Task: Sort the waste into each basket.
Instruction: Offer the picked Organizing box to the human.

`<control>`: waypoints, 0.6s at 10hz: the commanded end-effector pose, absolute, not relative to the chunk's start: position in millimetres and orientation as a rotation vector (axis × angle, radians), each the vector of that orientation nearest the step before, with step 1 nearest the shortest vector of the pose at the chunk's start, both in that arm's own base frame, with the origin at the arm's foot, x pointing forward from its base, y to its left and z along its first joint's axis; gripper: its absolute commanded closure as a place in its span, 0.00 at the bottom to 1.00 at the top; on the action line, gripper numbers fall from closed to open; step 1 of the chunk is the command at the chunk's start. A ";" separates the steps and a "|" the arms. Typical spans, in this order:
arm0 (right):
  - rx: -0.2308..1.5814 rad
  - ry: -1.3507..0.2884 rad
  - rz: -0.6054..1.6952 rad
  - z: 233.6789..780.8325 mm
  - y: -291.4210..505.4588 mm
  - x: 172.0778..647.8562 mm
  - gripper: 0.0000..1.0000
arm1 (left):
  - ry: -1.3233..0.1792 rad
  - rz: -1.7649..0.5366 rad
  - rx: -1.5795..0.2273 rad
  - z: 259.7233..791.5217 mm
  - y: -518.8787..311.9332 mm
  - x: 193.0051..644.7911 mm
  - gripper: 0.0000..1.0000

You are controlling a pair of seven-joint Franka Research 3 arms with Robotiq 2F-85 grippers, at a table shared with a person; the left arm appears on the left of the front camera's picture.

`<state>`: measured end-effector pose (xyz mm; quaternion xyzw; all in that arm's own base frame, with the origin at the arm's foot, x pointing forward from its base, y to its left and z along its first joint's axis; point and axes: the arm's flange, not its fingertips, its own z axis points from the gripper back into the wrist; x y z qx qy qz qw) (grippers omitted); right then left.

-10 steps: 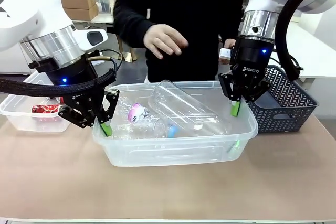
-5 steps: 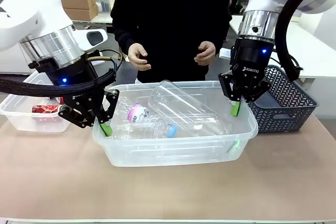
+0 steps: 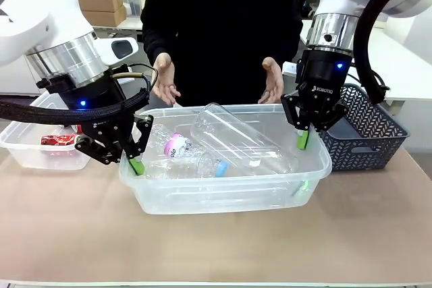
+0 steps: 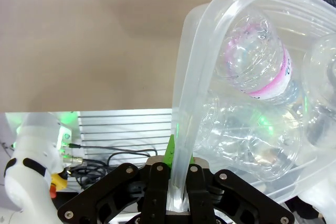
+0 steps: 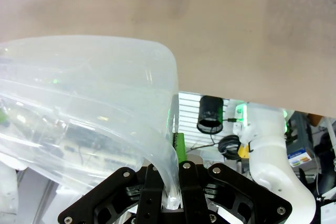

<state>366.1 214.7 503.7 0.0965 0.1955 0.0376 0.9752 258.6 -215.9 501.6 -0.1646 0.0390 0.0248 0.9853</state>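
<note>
Table: I see bare tan table (image 3: 216, 247) nearest me, in front of the tubs.
Large tub: the larger clear tub (image 3: 223, 197) is held up over the table, between my two arms.
Left gripper: my left gripper (image 3: 137, 164) is pinched tight on the large tub's left rim; in the left wrist view the wall runs straight down between the fingers (image 4: 158, 192).
Right gripper: my right gripper (image 3: 302, 141) is clamped the same way on the tub's right rim; the right wrist view shows the clear edge caught between its fingers (image 5: 151, 190).
Bottles: I count several clear plastic bottles lying inside the large tub, a big one (image 3: 236, 136) tilted across the others, one with a purple label (image 3: 177, 146), one with a blue cap (image 3: 221, 166).
Small tub: the smaller clear tub (image 3: 30, 146) sits behind my left arm, with a red can (image 3: 59, 141) inside.
Grey basket: a dark lattice basket (image 3: 368, 133) stands just right of the large tub.
Person: at the far side, both hands, one (image 3: 164, 80) and the other (image 3: 273, 81), are raised with palms open above the tub's far rim, touching nothing.
</note>
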 end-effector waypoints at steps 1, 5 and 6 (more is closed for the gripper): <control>0.194 0.392 0.067 506.4 215.6 364.7 0.96 | 0.074 0.055 -0.345 503.0 -213.9 257.6 0.96; 0.224 0.342 0.116 528.4 221.4 416.7 0.96 | 0.015 0.038 -0.309 526.3 -220.6 325.6 0.96; 0.210 0.352 0.139 536.0 223.2 442.5 0.96 | 0.002 0.007 -0.307 538.6 -226.2 352.6 0.96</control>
